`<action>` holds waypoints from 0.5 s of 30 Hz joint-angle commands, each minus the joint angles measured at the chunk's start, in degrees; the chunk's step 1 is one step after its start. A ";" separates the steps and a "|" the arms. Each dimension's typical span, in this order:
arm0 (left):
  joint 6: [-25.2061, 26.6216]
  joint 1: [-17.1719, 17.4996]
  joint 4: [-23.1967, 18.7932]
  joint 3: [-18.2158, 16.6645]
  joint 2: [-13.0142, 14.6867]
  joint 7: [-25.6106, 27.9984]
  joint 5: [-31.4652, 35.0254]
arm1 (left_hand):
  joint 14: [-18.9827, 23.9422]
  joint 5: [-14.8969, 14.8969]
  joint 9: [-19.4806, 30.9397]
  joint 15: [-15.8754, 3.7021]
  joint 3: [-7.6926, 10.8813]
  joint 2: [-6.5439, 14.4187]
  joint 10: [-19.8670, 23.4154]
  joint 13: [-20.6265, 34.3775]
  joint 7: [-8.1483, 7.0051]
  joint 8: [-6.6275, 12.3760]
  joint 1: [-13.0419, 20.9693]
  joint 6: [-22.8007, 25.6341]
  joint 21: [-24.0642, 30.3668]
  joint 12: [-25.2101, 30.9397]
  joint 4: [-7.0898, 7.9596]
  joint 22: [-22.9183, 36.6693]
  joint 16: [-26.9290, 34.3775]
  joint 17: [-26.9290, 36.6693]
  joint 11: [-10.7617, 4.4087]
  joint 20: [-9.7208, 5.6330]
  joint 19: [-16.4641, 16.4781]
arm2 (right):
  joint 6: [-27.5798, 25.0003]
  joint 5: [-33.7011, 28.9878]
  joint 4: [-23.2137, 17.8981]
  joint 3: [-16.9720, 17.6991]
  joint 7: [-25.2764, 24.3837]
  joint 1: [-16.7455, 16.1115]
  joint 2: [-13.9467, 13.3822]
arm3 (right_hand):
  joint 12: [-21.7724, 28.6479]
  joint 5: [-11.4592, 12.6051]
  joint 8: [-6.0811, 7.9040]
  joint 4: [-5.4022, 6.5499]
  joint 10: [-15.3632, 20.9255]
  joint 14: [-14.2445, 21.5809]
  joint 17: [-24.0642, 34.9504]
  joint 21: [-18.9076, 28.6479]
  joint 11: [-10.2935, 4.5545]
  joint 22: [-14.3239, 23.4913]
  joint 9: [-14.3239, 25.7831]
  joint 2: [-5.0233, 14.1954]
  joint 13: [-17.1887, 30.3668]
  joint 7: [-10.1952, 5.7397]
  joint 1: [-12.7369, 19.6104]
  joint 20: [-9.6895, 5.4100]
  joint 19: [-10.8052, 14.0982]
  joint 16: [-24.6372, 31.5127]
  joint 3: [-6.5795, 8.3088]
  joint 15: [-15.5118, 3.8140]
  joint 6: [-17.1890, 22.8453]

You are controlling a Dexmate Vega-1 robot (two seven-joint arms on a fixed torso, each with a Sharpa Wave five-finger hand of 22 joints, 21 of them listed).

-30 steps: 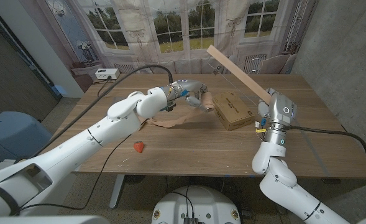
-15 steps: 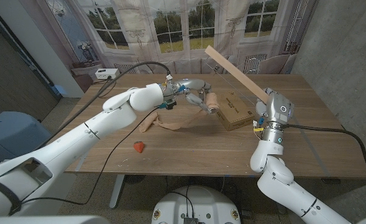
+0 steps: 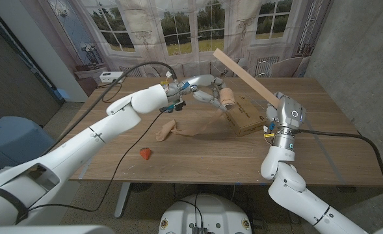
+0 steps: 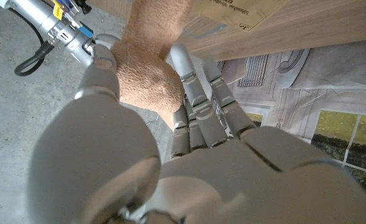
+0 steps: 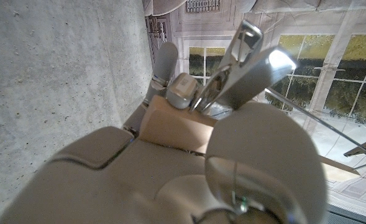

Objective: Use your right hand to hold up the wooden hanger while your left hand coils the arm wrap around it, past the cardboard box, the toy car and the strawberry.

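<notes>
Head view: right hand (image 3: 283,110) at the right side of the tabletop (image 3: 198,153), fingers wrapped on the wooden hanger (image 3: 244,76), whose long axis slants up and away to the far left. Left hand (image 3: 207,91) is raised mid-table, fingers pinching the rolled end of the arm wrap (image 3: 227,97); the wrap's tail trails down-left to the tabletop. The roll sits just below the hanger's bar, near the cardboard box (image 3: 246,114). Strawberry (image 3: 145,153) is near-left, well apart. Toy car can't be made out.

Left wrist view: fingers (image 4: 198,93) curled round the fuzzy tan arm wrap, box beyond.

Right wrist view: right hand closed on the hanger's wood (image 5: 176,127) by its metal clip (image 5: 242,74).
</notes>
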 commanded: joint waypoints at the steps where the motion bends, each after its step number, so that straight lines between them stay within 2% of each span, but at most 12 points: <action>1: -8.58 -0.37 5.76 -0.75 -2.92 0.26 -7.78 | -0.33 19.78 0.07 -0.70 8.57 7.05 20.05 29.01 -6.81 0.64 6.20 22.56 0.71 8.29 4.26 0.16 0.03 0.28 -13.14 -0.18 -0.52 | 0.13 0.55 0.30 -0.22 -0.37 0.21 -0.17 | 0.50 0.19 0.63 -0.13 -0.44 -0.02 0.25 0.45 -0.44 0.01 0.12 3.09 0.06 0.32 -2.79 -6.98 -0.19 3.29 0.50 -0.69 0.68; 9: -13.12 -0.87 9.98 -0.85 -5.93 -2.11 -15.71 | -1.39 20.79 -0.78 -0.92 9.03 7.19 19.65 27.93 -7.02 -0.11 5.65 22.21 1.42 7.06 4.63 0.20 -0.71 0.51 -13.51 -0.37 -1.32 | 0.66 -0.50 0.73 -1.47 -0.10 0.75 -1.21 | 0.71 0.16 0.82 -0.13 -0.54 -0.02 0.25 0.86 -0.45 -0.28 0.00 3.07 0.06 0.33 -2.84 -7.02 -0.45 3.29 0.59 -0.70 0.64; 10: -13.35 -0.72 10.05 -1.03 -6.24 -1.72 -15.84 | -1.34 20.98 -1.03 -0.92 9.21 7.12 19.54 27.43 -6.96 -0.29 5.66 22.21 1.55 6.63 4.55 0.18 -0.86 0.43 -13.19 -0.44 -1.46 | 0.58 -0.87 0.80 -1.79 0.02 0.90 -1.37 | 0.75 0.15 0.85 -0.14 -0.54 -0.03 0.25 0.96 -0.47 -0.33 -0.04 3.06 0.05 0.25 -2.85 -7.04 -0.45 3.29 0.60 -0.70 0.61; 15: -13.90 -0.40 9.40 -1.83 -6.95 0.41 -14.17 | -1.18 21.62 -1.83 -0.88 9.72 7.06 19.74 26.79 -6.97 -0.67 5.43 22.82 2.08 6.04 4.56 0.10 -1.37 0.17 -13.46 -0.47 -1.68 | 0.86 -2.02 1.04 -2.86 0.25 1.23 -1.97 | 0.85 0.13 0.97 -0.14 -0.60 -0.04 0.25 1.24 -0.46 -0.47 -0.09 3.04 0.05 0.19 -2.89 -7.10 -0.63 3.29 0.65 -0.69 0.54</action>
